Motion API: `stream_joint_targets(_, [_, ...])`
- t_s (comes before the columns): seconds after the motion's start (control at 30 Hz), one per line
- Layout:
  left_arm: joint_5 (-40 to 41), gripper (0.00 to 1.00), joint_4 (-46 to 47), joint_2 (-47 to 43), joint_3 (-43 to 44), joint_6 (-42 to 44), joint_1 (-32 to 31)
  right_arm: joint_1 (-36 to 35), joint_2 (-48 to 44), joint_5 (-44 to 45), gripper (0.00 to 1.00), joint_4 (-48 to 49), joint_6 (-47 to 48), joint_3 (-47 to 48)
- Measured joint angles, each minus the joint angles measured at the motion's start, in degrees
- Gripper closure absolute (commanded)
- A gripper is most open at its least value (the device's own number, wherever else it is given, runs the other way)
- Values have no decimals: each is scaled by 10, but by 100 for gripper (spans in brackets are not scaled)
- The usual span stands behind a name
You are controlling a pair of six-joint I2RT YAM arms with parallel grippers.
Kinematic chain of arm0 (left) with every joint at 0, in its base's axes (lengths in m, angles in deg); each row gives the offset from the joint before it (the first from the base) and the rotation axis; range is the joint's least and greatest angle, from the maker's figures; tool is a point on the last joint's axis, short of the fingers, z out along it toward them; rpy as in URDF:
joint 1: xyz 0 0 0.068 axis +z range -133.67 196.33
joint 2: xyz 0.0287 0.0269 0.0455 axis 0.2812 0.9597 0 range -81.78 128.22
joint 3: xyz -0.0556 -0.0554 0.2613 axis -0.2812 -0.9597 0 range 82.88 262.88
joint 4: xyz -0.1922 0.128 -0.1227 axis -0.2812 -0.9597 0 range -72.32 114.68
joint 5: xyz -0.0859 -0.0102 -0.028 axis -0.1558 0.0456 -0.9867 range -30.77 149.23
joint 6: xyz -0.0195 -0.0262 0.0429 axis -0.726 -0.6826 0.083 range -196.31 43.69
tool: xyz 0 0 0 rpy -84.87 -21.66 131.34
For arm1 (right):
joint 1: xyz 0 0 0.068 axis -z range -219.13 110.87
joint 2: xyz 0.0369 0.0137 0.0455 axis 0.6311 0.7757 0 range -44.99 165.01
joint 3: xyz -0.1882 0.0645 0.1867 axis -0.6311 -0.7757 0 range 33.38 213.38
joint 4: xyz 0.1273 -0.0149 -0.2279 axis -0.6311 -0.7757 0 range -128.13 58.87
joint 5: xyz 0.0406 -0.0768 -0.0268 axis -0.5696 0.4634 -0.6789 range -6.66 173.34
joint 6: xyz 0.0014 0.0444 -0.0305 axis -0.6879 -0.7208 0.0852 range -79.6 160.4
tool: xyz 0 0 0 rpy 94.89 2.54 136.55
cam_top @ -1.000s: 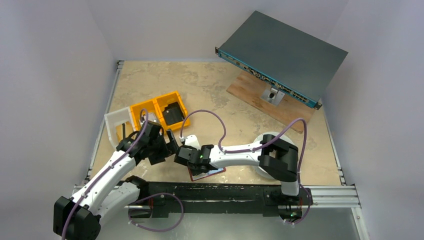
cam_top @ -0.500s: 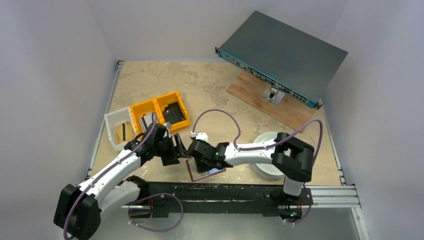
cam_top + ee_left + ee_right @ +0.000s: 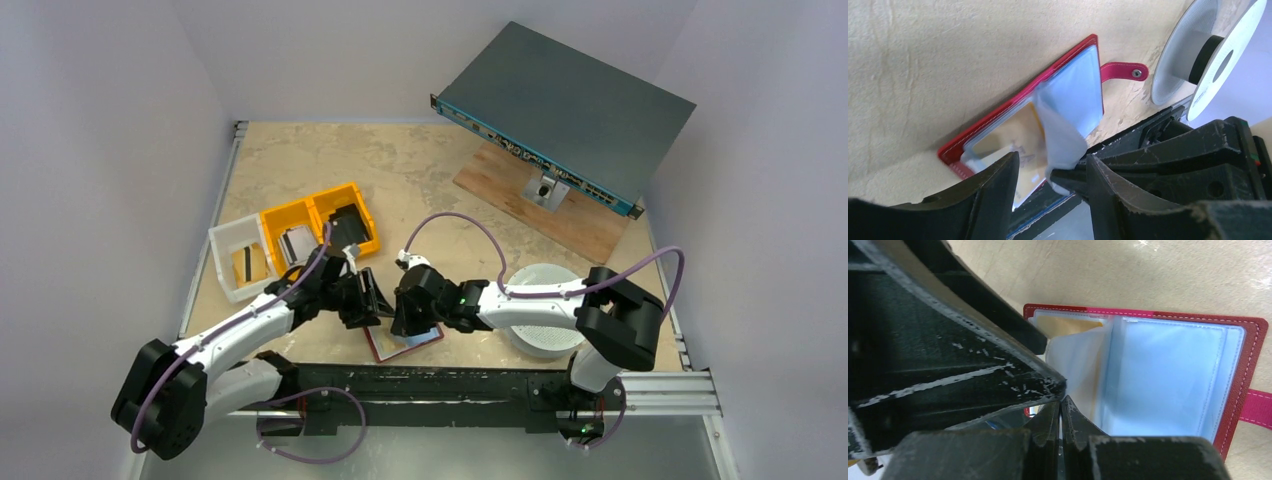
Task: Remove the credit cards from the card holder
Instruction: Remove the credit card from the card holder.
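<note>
Right gripper (image 3: 1060, 402): we see its two fingers pressed together on the corner of a pale inner leaf (image 3: 1075, 365) of the card holder (image 3: 410, 345), and that leaf curls up off the open pages.
Left gripper (image 3: 1053, 161): its fingers stand apart with the pinched leaf between them; it hovers tip to tip with the right gripper.
Card holder: it lies open and flat on the table (image 3: 420, 170) directly beneath both grippers, red cover down and pale blue pockets facing up.
Golden-yellow card (image 3: 1070, 326): it sits inside a clear pocket under the raised leaf, just past the right fingertips and close below the left gripper's tips.
Blue-grey pockets (image 3: 1168, 375): these lie on the half away from the left gripper; we cannot tell whether cards sit in them.
Snap tab (image 3: 1123, 71): it sticks out flat from the holder's edge farthest from the left gripper.
White reel (image 3: 1208, 55): it stands beyond the tab, apart from the holder.
</note>
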Motion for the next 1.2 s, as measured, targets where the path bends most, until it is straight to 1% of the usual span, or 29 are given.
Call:
stream_joint_targets(0.07, [-1,53,11,7,0,-3,-3,1,0,-9,100,8,-1,-2])
stream_joint_targets(0.13, [-1,57,22,17,0,-7,-6,1,0,-13,96,14,-1,-4])
stream_joint_targets(0.27, [0,65,39,38,0,-12,-11,1,0,-19,83,19,-2,-7])
stream_joint_targets(0.33, [0,66,46,49,-1,-13,-14,1,0,-20,76,19,-3,-7])
stream_joint_targets(0.5, [0,66,58,64,-1,-16,-24,1,-28,-18,64,18,-4,-10])
stream_joint_targets(0.7, [0,62,61,64,2,-26,-42,1,-79,9,62,3,-4,-10])
stream_joint_targets(0.87, [3,60,66,76,25,-37,-65,1,-132,54,61,-42,-5,-16])
stream_joint_targets(1.07, [2,57,95,149,61,-44,-97,1,-182,89,60,-78,-12,-33])
stream_joint_targets(1.2, [2,56,112,206,81,-52,-109,1,-186,98,60,-85,-15,-38])
